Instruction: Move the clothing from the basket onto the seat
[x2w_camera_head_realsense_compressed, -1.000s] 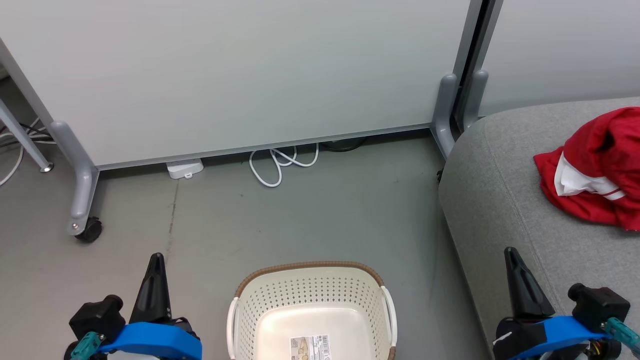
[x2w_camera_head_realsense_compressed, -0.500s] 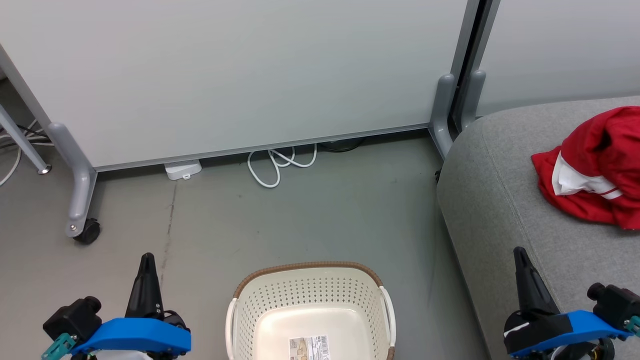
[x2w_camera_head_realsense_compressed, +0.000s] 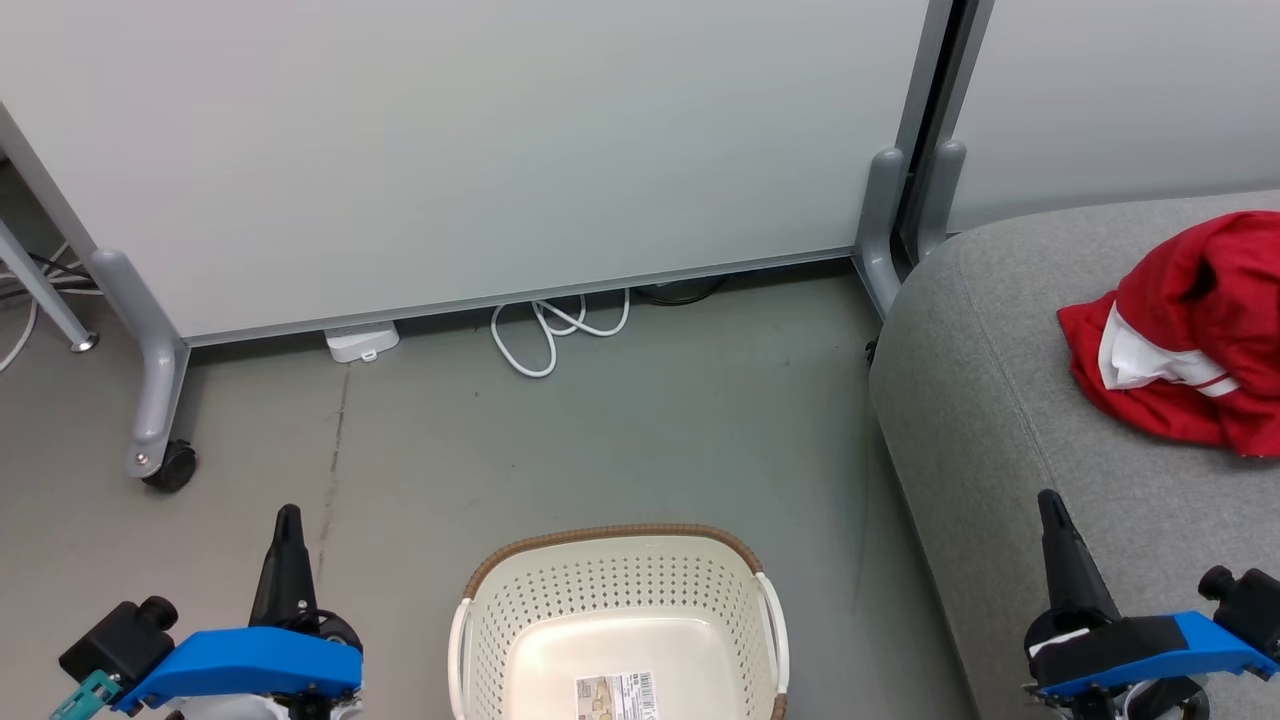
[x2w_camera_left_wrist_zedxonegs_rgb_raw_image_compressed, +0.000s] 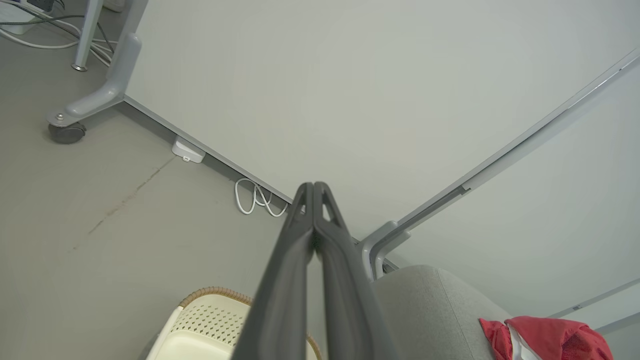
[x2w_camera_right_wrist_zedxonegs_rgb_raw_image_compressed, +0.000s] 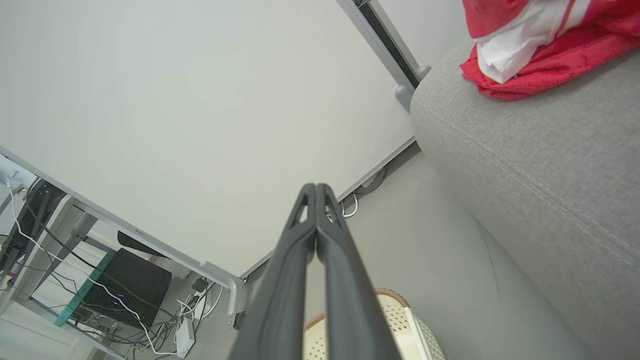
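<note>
**Red clothing on the seat, both grippers clenched**

In the head view, the clothing (x2w_camera_head_realsense_compressed: 1190, 340) is seen lying in a crumpled red heap on top of the seat (x2w_camera_head_realsense_compressed: 1000, 420), set back from the seat's rounded left edge. A white lining with a thin red stripe is turned outward. No lettering can be made out on the fabric.

The basket (x2w_camera_head_realsense_compressed: 612, 533) is found on the floor (x2w_camera_head_realsense_compressed: 600, 430), to the left of the seat with a strip of floor between them. A printed label (x2w_camera_head_realsense_compressed: 617, 695) is stuck to its bare bottom, with a barcode and a small picture on it, but the print is too small to be read.

The left gripper (x2w_camera_head_realsense_compressed: 289, 515) is held above the floor left of the basket, fingers pressed together on nothing. The right gripper (x2w_camera_head_realsense_compressed: 1047, 497) is held over the seat's near part, equally clenched and empty.

From the left wrist, a wheeled panel foot (x2w_camera_left_wrist_zedxonegs_rgb_raw_image_compressed: 65, 131) and a looped white cable (x2w_camera_left_wrist_zedxonegs_rgb_raw_image_compressed: 252, 200) are picked out along the partition (x2w_camera_left_wrist_zedxonegs_rgb_raw_image_compressed: 350, 90). From the right wrist, a black box (x2w_camera_right_wrist_zedxonegs_rgb_raw_image_compressed: 130, 287) and tangled wiring under a desk are brought into sight, beyond the partition.
</note>
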